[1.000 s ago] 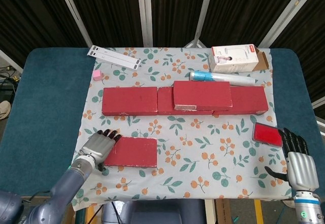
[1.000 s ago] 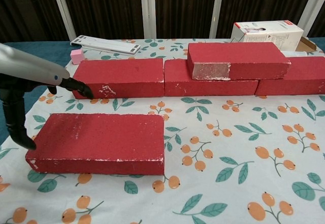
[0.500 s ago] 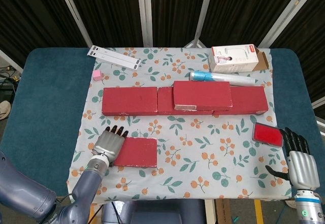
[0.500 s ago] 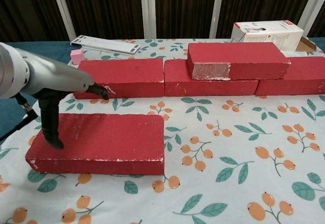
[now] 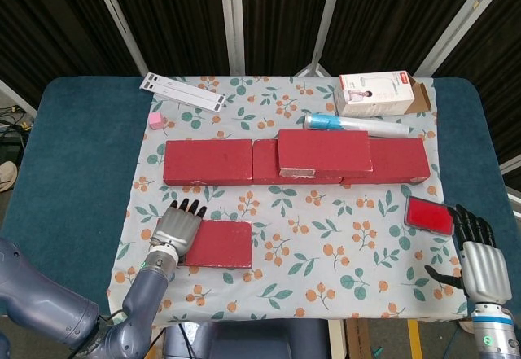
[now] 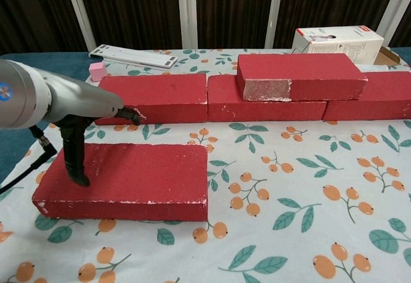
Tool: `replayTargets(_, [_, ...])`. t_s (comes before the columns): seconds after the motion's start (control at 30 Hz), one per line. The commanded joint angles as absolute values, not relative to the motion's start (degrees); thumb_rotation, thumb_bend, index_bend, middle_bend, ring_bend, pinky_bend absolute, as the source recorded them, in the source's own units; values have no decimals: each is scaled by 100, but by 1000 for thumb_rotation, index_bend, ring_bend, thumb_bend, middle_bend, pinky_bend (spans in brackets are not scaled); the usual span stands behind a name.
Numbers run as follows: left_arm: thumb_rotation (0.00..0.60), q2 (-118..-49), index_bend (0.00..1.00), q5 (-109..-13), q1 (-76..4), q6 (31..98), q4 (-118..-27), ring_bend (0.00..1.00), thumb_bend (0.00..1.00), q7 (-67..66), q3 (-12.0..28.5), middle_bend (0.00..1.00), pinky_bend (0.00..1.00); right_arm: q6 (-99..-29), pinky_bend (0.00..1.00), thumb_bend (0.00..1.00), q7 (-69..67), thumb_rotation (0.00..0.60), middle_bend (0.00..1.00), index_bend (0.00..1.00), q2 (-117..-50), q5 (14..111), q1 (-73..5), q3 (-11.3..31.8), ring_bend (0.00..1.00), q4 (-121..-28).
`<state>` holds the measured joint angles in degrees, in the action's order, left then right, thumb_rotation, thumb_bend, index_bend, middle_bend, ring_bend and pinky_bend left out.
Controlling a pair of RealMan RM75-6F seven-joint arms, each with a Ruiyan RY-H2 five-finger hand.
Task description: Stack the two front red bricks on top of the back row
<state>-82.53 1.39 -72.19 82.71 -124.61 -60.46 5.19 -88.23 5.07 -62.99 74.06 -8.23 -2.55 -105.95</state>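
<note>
At lower left, the left hand (image 5: 179,227) is laid over the front brick (image 5: 218,244), fingers (image 6: 74,161) not visibly clasped; both long edges should be gripped before lifting.

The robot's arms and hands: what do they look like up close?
The left hand has a silvery-grey metal back and black fingers; its arm is smooth grey tubing with a thin black cable looping beside the wrist and a small blue mark. The right hand looks alike: ridged silver back, black fingers, and a small green light on its wrist.
</note>
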Motion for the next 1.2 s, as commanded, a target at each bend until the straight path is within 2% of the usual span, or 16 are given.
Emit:
replayTargets(0.03, [600, -8301, 0, 130, -7174, 8187, -12400, 0, 0, -6029, 514, 0, 118, -8796, 0, 68, 526, 600, 0, 0, -6303, 7422, -805, -234, 0, -10600])
replayTargets(1.2, [600, -8564, 0, -242, -6897, 8095, -12273, 0, 0, -6159, 349, 0, 118, -8636, 0, 69, 511, 600, 0, 0, -6320, 7415, -583, 148, 0, -10631])
